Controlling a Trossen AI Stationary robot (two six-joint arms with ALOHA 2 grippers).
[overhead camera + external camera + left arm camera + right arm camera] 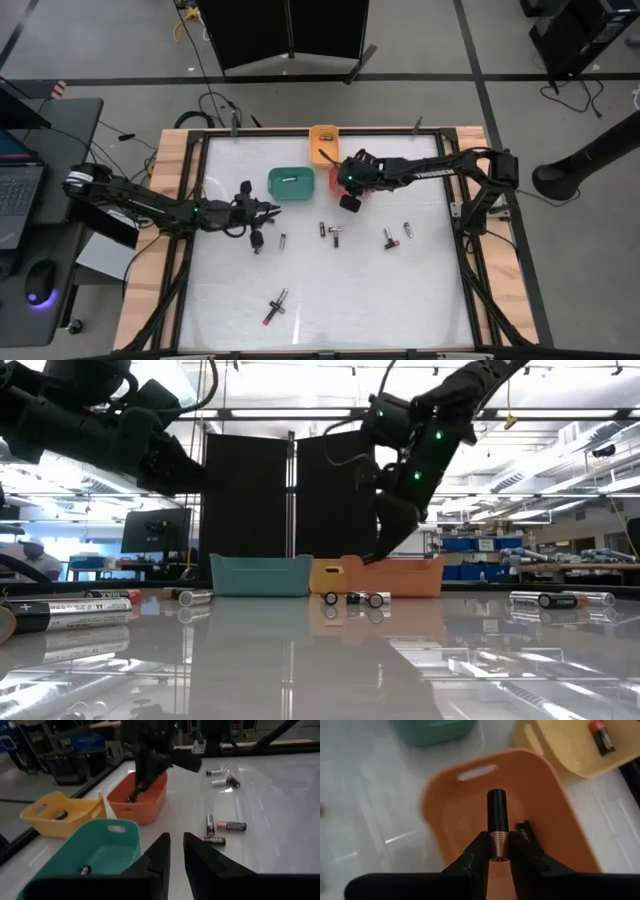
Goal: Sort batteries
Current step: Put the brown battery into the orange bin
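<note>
The right gripper (496, 851) hangs over the orange bin (560, 820), clamped on a dark battery (496, 817). The left gripper (176, 851) waits near the teal bin (107, 842), its jaws narrowly apart and, seemingly, empty.

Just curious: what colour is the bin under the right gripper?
Orange bin, clearest in the right wrist view.

Two dark, near-black jointed arms with chunky matte housings and black cabling along the links. Small green indicator lights on the right arm (420, 170) near the wrist, one on the left arm (150, 205) too. Black wedge-shaped tapered fingers (155, 857) on both.
</note>
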